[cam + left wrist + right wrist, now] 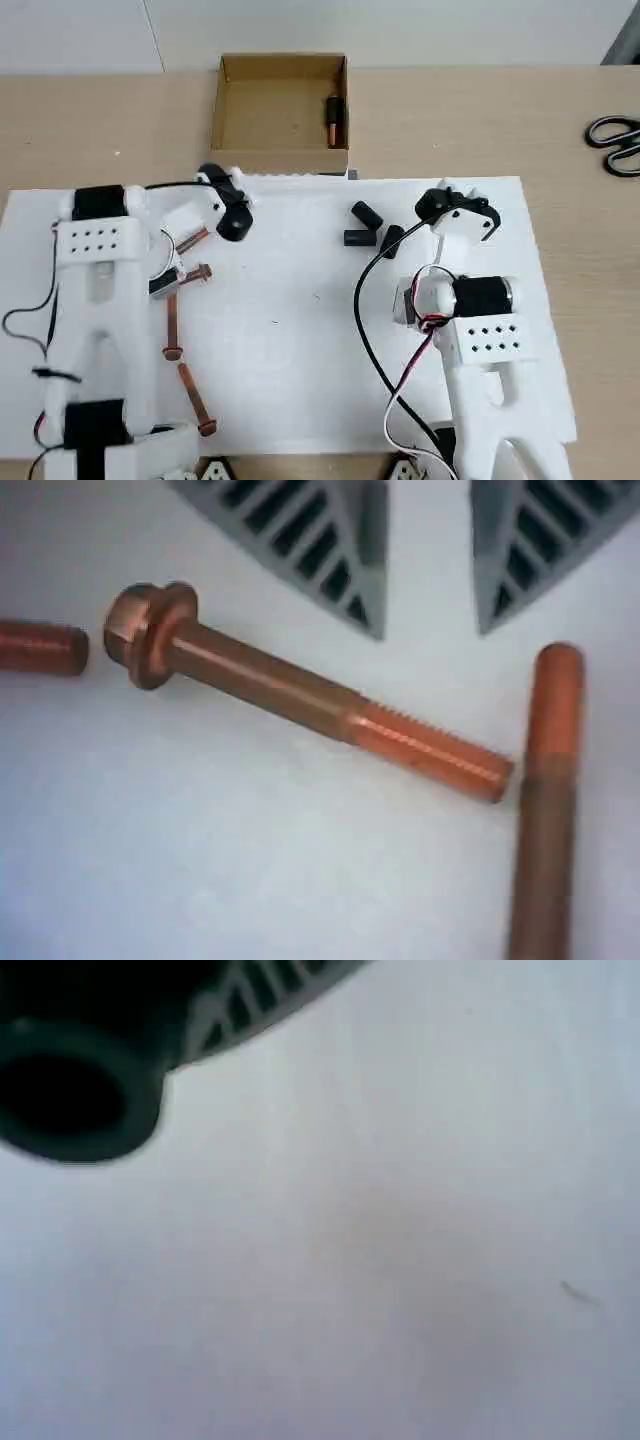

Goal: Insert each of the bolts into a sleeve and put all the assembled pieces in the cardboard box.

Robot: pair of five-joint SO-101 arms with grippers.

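Several copper bolts lie on the white sheet beside the left arm. One bolt lies just below my left gripper, which is open and touches nothing; two more bolts flank it. In the high view this gripper hangs over a bolt. Three black sleeves sit mid-sheet: all three lie free. My right gripper is right at a fourth sleeve, whose open end faces the right wrist camera. One assembled piece lies in the cardboard box.
Scissors lie on the wooden table at the far right. Black and red cables trail across the sheet beside the right arm. The box stands just beyond the sheet's far edge.
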